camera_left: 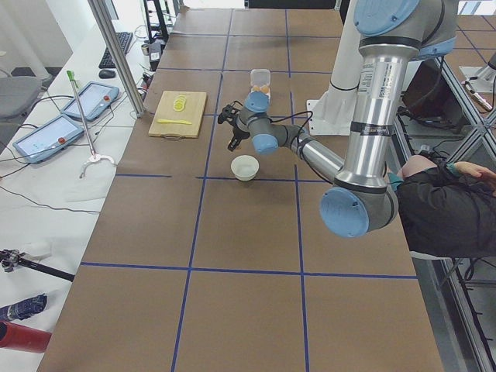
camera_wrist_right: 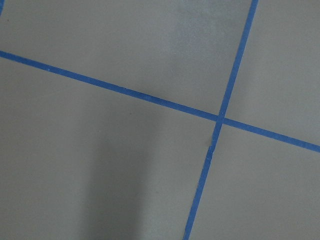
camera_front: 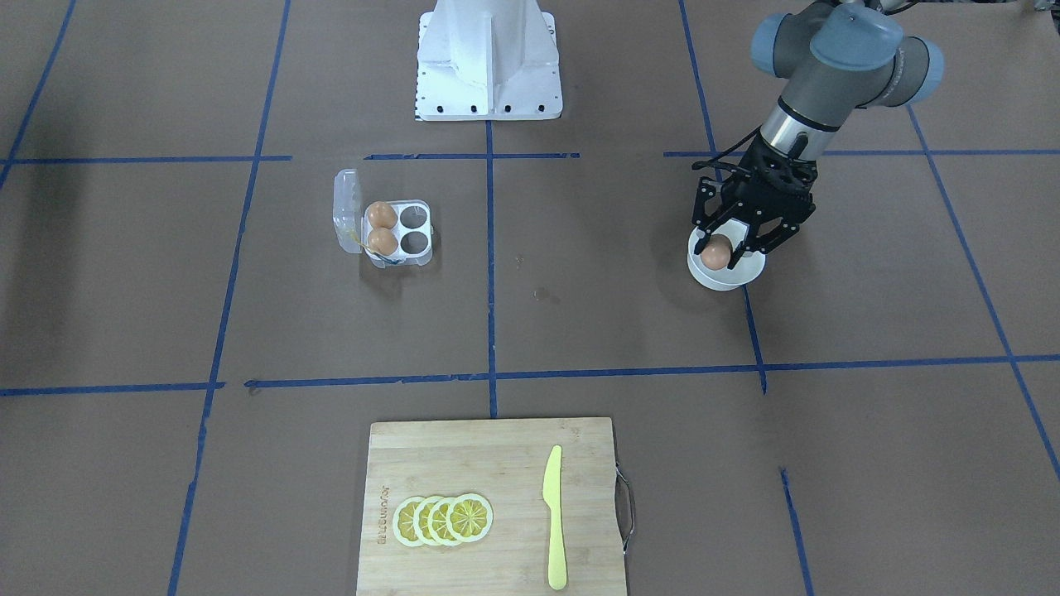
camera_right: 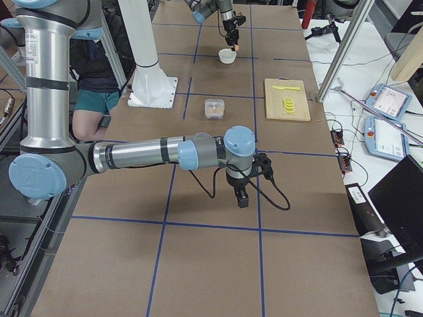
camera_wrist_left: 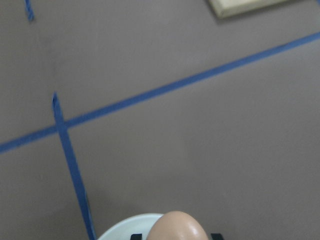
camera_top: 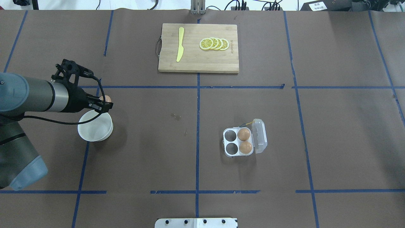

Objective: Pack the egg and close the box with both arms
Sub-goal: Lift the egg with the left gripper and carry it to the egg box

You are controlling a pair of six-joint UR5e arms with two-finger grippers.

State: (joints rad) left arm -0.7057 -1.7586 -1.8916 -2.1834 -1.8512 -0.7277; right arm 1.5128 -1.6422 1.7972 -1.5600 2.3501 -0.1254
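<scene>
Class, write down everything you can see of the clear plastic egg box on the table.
The box is a small, clear plastic tray with four round cups in a square. Its hinged transparent lid is swung open on the robot's right side. Two brown eggs fill the cups beside the lid; the two empty cups lie away from it. A thin yellow band trails from the hinge corner. It sits flat on the brown table, with nothing gripping it.

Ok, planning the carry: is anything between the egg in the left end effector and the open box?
Nothing visible does. The left end effector holds the egg above the white bowl, and nothing lies on the table between there and the box. Its empty cups face that side; the cutting board lies elsewhere.
</scene>
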